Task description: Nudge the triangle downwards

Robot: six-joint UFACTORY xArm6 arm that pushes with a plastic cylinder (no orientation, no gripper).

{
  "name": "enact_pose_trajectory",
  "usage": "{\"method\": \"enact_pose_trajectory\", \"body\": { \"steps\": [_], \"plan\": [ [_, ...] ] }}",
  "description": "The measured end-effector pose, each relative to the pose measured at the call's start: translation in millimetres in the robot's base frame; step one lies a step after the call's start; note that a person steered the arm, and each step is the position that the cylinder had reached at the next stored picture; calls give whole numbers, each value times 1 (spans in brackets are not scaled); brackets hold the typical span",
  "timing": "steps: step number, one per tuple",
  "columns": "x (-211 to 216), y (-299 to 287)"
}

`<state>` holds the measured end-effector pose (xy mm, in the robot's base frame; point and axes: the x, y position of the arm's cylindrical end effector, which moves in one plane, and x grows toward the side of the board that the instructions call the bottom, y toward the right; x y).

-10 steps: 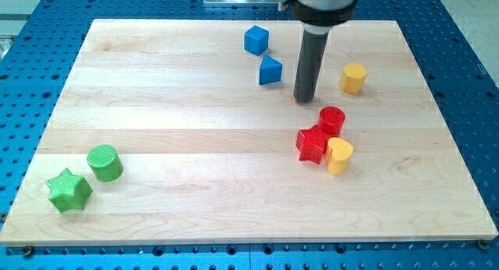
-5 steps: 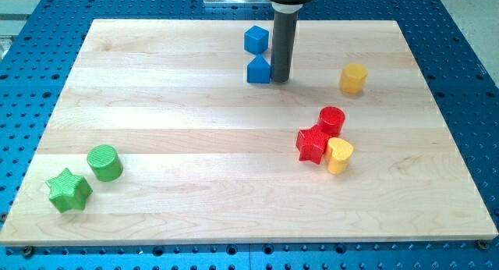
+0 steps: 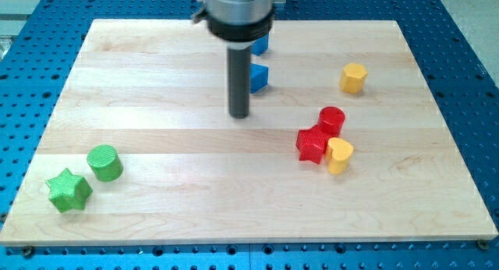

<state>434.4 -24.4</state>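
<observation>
Triangle (image 3: 260,76), blue, sits near board's (image 3: 156,67) 12 o'clock edge w/ my tip (image 3: 239,115) at its 7 o'clock, apart, no fingers so nothing grasped; prob. needs to get to triangle's 12 side to push down.

I count eight blocks on the wooden board (image 3: 156,83): two blue, two red, two yellow, two green. Blue: one triangle (image 3: 259,76) and one cube (image 3: 260,44), both partly hidden by the arm; red: one cylinder (image 3: 332,119), one star (image 3: 312,143). Yellow: one hexagonal block (image 3: 353,78), one heart (image 3: 339,155); green: one cylinder (image 3: 104,162), one star (image 3: 68,190); plus my one tip (image 3: 239,115).
</observation>
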Motion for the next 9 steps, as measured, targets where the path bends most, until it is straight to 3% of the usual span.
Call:
{"method": "enact_pose_trajectory", "body": {
  "steps": [6,7,9],
  "plan": [
    [6,-31],
    [64,-71],
    [95,-78]
  ]
}}
